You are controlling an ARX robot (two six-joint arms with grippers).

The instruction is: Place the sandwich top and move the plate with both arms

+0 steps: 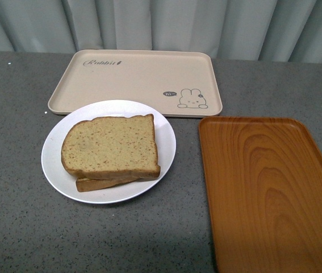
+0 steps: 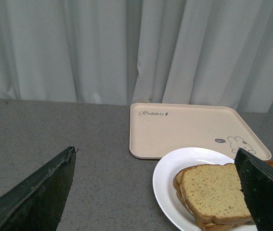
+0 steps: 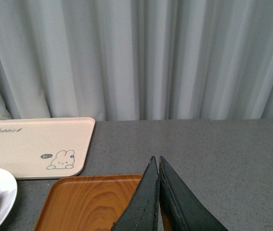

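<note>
Tabletop (image 1: 13, 216) fills the left side, grey and speckled, with bare room to the left of the plate and near it. The left pincer (image 2: 155, 151) is spread wide, its two black prongs far apart, and it holds nothing.

Next comes the plate (image 1: 53, 165). It is round, white, smooth and shallow. Its far rim meets the near edge of the beige tray (image 1: 132, 79); whether it rests on that edge cannot be told. The sandwich top (image 1: 111, 145) lies flat on the plate. It is a tan slice with small dark specks, a brown crust and a rounded left side. It sits on another slice (image 1: 101, 183) that peeks out at the near edge. White rim shows all round the bread.

The beige tray is flat, with round corners and a little rabbit picture at its right near corner. Behind it hangs a pale curtain (image 1: 149, 23) with soft folds.

To the right, a thin strip of tabletop parts the plate from the orange tray (image 1: 263, 187), which has a wood pattern and a raised rim. Above it, the right pincer (image 3: 156, 159) has its prongs pressed together, with nothing between them.
</note>
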